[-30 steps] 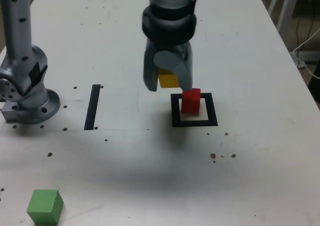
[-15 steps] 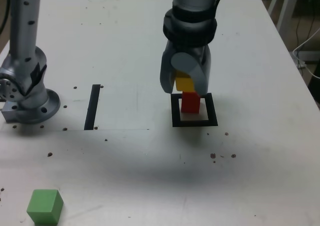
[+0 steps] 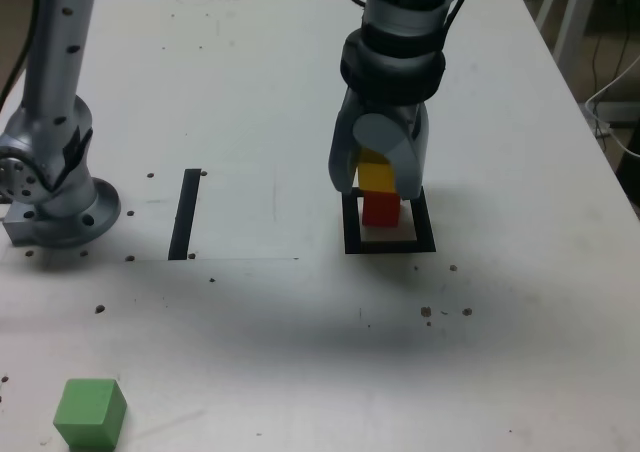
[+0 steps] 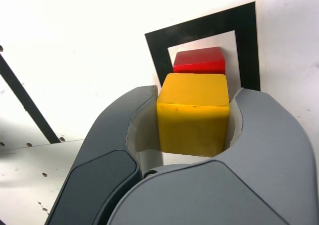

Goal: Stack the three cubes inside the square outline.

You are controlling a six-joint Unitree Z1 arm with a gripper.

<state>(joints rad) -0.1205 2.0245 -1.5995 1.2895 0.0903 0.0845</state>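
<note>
Pincer point(image 3: 380, 177) shells hid most of the yellow cube point(image 3: 375, 175); contact with the red cube point(image 3: 380, 209) was unclear. Wrist view cropped the square outline point(image 4: 202, 28) behind the yellow cube.

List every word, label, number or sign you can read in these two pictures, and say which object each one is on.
None: no readable text shows in either view.
The yellow cube, red cube and green cube have plain faces.
The gripper and the arm's base show no label or brand.
The black square outline and the black tape strip are plain tape on the table, not signs.
</note>
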